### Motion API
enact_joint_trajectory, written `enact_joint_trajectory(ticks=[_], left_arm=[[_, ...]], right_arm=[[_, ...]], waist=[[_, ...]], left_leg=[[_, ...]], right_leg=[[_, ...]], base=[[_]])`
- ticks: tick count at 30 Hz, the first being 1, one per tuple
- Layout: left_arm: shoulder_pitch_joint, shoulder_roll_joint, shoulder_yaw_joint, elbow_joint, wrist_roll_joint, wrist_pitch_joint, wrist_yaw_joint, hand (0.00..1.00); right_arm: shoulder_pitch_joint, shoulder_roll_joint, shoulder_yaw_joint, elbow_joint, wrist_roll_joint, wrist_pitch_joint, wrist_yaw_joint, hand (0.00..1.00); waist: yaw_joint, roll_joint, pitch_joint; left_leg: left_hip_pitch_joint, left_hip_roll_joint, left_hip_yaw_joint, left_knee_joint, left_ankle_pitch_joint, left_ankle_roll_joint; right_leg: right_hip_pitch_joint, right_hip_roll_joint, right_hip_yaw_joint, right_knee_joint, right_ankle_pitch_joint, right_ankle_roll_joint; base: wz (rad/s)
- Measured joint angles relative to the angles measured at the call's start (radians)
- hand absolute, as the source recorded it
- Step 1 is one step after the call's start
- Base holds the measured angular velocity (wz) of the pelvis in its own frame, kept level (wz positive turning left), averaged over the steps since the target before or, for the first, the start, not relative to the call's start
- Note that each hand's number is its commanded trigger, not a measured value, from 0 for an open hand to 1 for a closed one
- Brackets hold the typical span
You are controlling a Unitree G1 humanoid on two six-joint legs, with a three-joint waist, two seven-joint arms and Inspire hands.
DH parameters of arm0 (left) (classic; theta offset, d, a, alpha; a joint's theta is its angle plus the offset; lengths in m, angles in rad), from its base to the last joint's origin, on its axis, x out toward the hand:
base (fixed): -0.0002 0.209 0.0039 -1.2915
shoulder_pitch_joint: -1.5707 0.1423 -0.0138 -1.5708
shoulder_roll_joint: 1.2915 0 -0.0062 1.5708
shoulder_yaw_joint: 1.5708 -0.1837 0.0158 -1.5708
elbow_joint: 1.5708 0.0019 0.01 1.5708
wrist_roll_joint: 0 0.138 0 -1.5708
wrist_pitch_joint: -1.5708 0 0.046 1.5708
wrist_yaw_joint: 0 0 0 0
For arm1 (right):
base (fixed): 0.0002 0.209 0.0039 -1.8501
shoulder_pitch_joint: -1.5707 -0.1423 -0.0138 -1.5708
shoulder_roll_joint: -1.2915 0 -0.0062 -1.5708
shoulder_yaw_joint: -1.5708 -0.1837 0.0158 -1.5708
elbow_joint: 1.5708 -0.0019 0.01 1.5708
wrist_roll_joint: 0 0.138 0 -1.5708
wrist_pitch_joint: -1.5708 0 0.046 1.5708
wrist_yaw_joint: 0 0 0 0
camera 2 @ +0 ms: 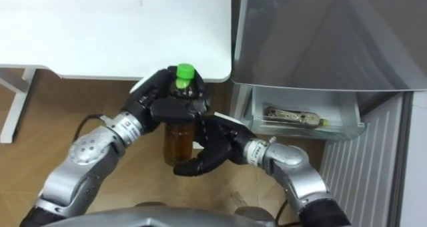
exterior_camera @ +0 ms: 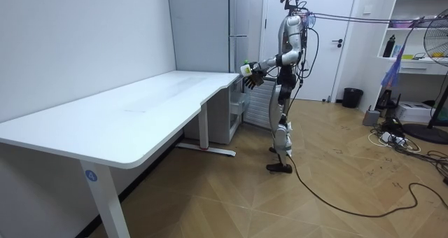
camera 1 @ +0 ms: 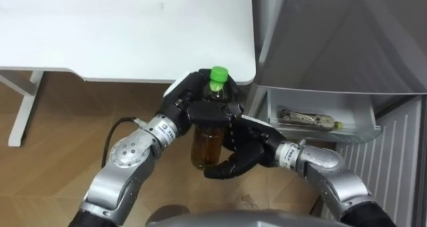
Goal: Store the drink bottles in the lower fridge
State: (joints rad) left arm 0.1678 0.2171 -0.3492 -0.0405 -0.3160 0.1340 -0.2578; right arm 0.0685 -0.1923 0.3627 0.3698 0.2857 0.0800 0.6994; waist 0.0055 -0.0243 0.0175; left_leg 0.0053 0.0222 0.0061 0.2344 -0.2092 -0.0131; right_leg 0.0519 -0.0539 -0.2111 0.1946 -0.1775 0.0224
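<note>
– Bottle (camera 1: 207, 144) position?
– Upright in the left robot hand (camera 1: 191, 104), fingers curled round its neck under the green cap (camera 1: 219, 74).
– Right robot hand (camera 1: 243, 147)?
– Loosely spread, cupping the bottle's lower part. Right of both hands, an open fridge drawer (camera 1: 364, 128) holds a second bottle (camera 1: 303, 117) lying flat; the desk (camera 1: 133, 33) lies beyond.
</note>
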Motion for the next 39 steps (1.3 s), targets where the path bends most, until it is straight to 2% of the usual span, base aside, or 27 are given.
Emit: enact_joint_trajectory(ticks=[17,19,20,21,22,32,36,39], left_arm=[[-0.001,-0.003,-0.017,0.003,-0.001,-0.019,0.002,1.0],[-0.001,-0.003,-0.018,0.003,-0.001,-0.019,0.001,1.0],[0.0,-0.003,-0.018,0.003,-0.002,-0.02,0.001,1.0],[-0.001,-0.003,-0.019,0.003,-0.002,-0.023,-0.001,1.0],[-0.001,-0.003,-0.019,0.003,-0.002,-0.026,-0.002,1.0],[-0.001,-0.004,-0.026,0.003,-0.014,-0.026,-0.034,1.0],[-0.001,-0.003,-0.028,0.005,-0.046,-0.026,-0.034,1.0],[-0.001,-0.008,-0.038,0.005,-0.055,-0.026,-0.036,1.0]], right_arm=[[0.0,-0.006,0.024,-0.023,0.028,0.01,0.003,0.0],[0.0,-0.01,0.029,-0.023,0.057,0.022,0.003,0.0],[0.001,-0.013,0.031,-0.023,0.073,0.026,0.002,0.25],[0.001,-0.016,0.031,-0.023,0.086,0.028,0.002,0.74],[0.001,-0.017,0.031,-0.023,0.098,0.03,0.002,1.0],[0.002,-0.024,0.031,-0.023,0.111,0.043,-0.003,1.0],[0.002,-0.037,0.048,-0.025,0.11,0.023,-0.003,1.0],[0.002,-0.037,0.052,-0.025,0.11,0.023,-0.004,1.0]], waist=[[0.0,0.002,-0.0015],[0.002,0.001,-0.002],[0.001,0.0,-0.0023],[0.0,0.0,-0.0025],[0.0,0.0,-0.0026],[0.001,-0.001,-0.0029],[0.001,-0.001,-0.0029],[0.001,-0.002,-0.0029]], left_leg=[[0.017,0.002,0.018,-0.013,0.0,0.0],[0.021,0.002,0.02,-0.013,0.0,0.0],[0.022,0.003,0.02,-0.013,0.0,0.0],[0.022,0.003,0.021,-0.013,0.0,0.0],[0.022,0.003,0.021,-0.013,0.0,0.0],[0.022,0.003,0.022,-0.013,0.0,0.0],[0.022,0.003,0.022,-0.013,0.0,0.0],[0.022,0.003,0.023,-0.013,0.0,0.0]], right_leg=[[-0.001,0.001,0.015,0.008,0.0,0.0],[0.0,0.001,0.015,0.009,0.0,0.0],[0.001,0.001,0.015,0.009,0.0,0.0],[0.002,0.001,0.015,0.009,0.0,0.0],[0.002,0.001,0.015,0.009,0.0,0.0],[0.001,0.001,0.014,0.009,0.0,0.0],[0.001,0.001,0.014,0.009,0.0,0.0],[0.001,0.001,0.014,0.009,0.0,0.0]], base=[[-0.03],[-0.02],[0.0],[0.0],[0.0],[0.0],[0.0],[0.0]])
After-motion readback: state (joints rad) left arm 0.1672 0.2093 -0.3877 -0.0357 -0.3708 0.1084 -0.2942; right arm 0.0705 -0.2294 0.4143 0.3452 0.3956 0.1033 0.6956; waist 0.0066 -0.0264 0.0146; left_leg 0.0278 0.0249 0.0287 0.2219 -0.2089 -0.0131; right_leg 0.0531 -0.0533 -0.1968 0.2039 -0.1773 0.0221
